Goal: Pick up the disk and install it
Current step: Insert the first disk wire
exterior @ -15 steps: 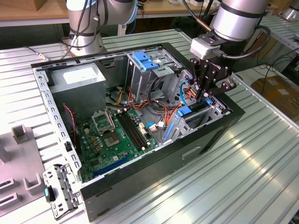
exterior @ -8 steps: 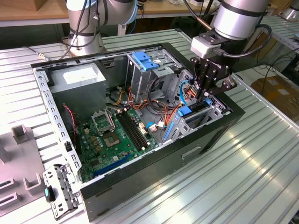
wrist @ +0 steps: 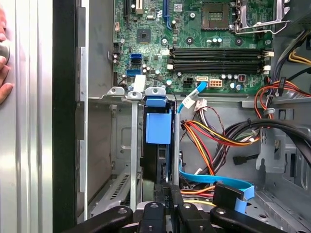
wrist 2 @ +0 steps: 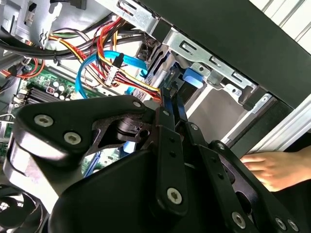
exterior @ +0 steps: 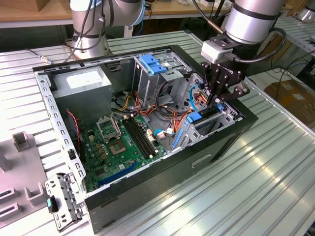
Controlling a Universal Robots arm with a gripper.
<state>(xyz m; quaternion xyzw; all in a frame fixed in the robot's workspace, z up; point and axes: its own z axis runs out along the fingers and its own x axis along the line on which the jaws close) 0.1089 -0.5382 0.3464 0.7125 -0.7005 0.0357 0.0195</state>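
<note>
The install is well into its last stretch, by the look of it: the hand (exterior: 218, 98), right of centre in the exterior view, is down over the drive bay (exterior: 221, 120) at the near right corner of the open computer case (exterior: 162, 182), its black fingers (wrist 2: 171, 104) pinched narrow on the top edge of the disk (wrist: 158, 127), which stands on edge inside the bay. In the first wrist view the disk sits in the lower middle of the frame, its blue plastic rail and tab facing the camera, slotted between thin stamped-metal dividers of dull silver, and it seems nearly seated rather than hanging above the slot. I would judge that what remains calls for a straight push along the guides, without tilt, so the rails stay in their tracks, and for care with the loose wiring just beside it: a flat blue ribbon cable (wrist: 214, 182) and a bundle of red, yellow and orange wires (wrist: 214, 141) lie close to the bay. The green motherboard (exterior: 123, 142), studded with small components and long black memory slots, fills the case floor left of centre. The case is matt black sheet metal outside, bare grey steel inside, and rests on a ribbed aluminium worktop (exterior: 246, 196). At the left edge of the first wrist view a person's fingers (wrist: 4, 73) rest on the worktop outside the case.
</note>
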